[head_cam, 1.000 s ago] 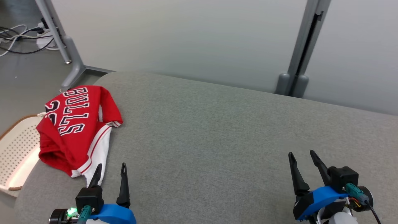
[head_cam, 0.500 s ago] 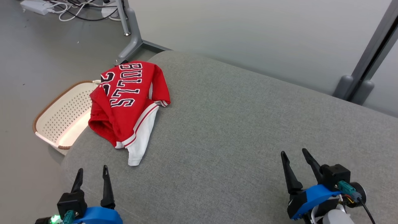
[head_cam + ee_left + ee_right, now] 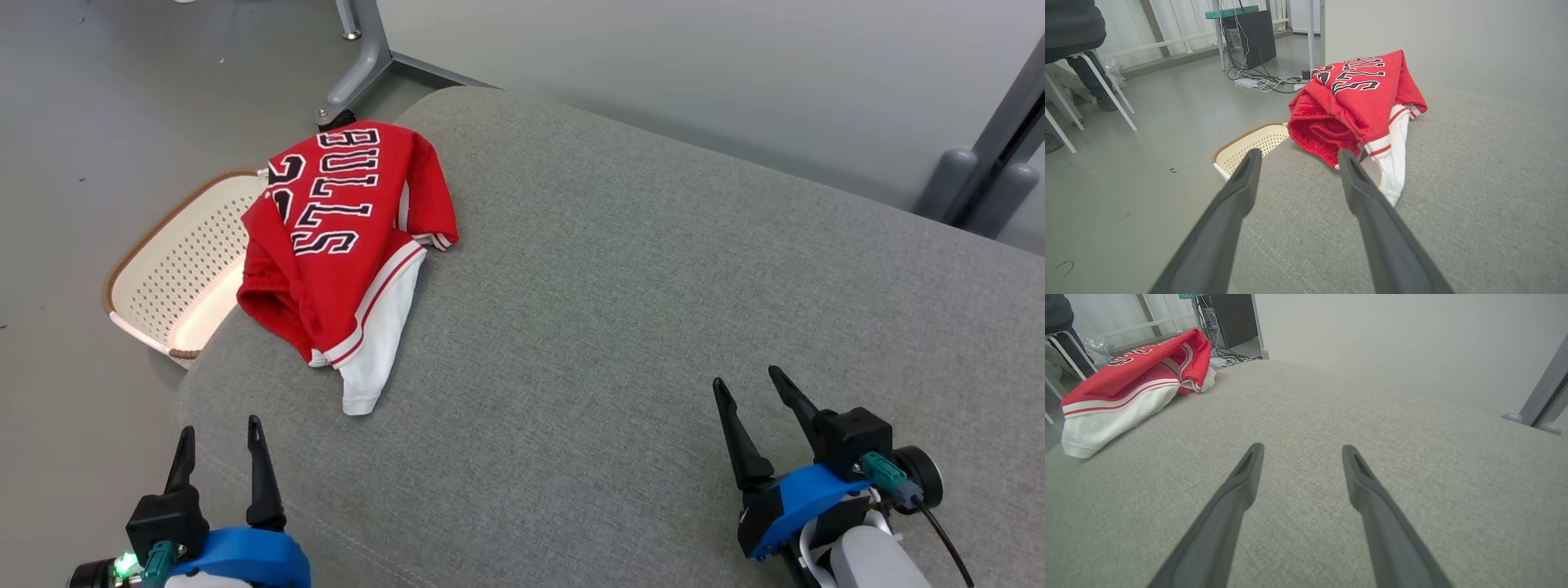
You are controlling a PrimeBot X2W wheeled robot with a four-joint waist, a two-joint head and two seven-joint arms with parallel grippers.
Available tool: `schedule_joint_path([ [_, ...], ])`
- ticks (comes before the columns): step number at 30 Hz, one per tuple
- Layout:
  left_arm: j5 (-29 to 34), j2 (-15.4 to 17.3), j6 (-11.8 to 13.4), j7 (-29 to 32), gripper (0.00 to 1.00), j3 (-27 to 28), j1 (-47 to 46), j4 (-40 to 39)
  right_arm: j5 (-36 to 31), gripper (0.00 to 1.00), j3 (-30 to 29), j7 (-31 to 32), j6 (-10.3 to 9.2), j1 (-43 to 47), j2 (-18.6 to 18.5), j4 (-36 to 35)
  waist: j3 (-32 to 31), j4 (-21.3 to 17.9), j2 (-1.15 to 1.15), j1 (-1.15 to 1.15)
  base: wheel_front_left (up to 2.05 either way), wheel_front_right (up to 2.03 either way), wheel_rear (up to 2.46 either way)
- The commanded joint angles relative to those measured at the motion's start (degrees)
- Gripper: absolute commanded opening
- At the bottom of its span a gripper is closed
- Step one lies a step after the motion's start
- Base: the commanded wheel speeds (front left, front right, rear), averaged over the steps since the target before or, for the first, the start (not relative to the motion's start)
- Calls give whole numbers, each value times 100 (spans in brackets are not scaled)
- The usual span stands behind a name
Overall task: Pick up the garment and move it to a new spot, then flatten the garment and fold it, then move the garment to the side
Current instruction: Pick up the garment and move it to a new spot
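Observation:
The garment (image 3: 343, 237) is a red jersey with black-and-white lettering and a white trimmed part, lying crumpled at the left end of a grey cushioned surface (image 3: 637, 310). In the left wrist view the garment (image 3: 1359, 102) lies just beyond my fingertips, slightly right. From the right wrist the garment (image 3: 1131, 379) sits at the far left. My left gripper (image 3: 219, 425) is open near the cushion's front left corner, short of the garment. My right gripper (image 3: 747, 377) is open over the cushion's front right, far from the garment. Nothing sits between either pair of fingers.
A cream perforated basket (image 3: 175, 261) with a brown rim stands on the floor left of the cushion, partly under the garment's edge. A grey metal leg (image 3: 367, 65) and cables (image 3: 1265, 83) are on the floor behind. A white chair (image 3: 1090, 85) with a seated person's legs is at far left.
The head camera has turned left and down, so the whole picture shifted: the garment and basket now sit further right and higher. Both grippers stay open and empty.

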Motion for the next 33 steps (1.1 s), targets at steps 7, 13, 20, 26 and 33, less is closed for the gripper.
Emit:
schedule_joint_path([
  [7,5,-6,-69,-16,100,62,-600,340,-74,100,142,-29,1,23,-249,-222,303,-124,-2,-1,0,0,0],
  [13,-86,0,-135,-16,100,280,-1277,669,-23,100,381,-29,1,-180,-498,-444,751,-458,-2,-1,0,0,0],
  [20,61,230,-86,-17,100,443,-2086,1382,53,100,646,-29,1,-376,-718,-624,1164,-819,-2,-1,0,0,0],
  [26,325,478,228,-16,100,352,-2690,2356,171,100,715,-26,1,-551,-808,-638,1423,-1096,-2,-1,0,0,0],
  [33,215,603,521,-16,96,508,-3029,3035,226,100,625,-25,0,-553,-843,-636,1486,-1281,-2,-1,0,0,0],
])
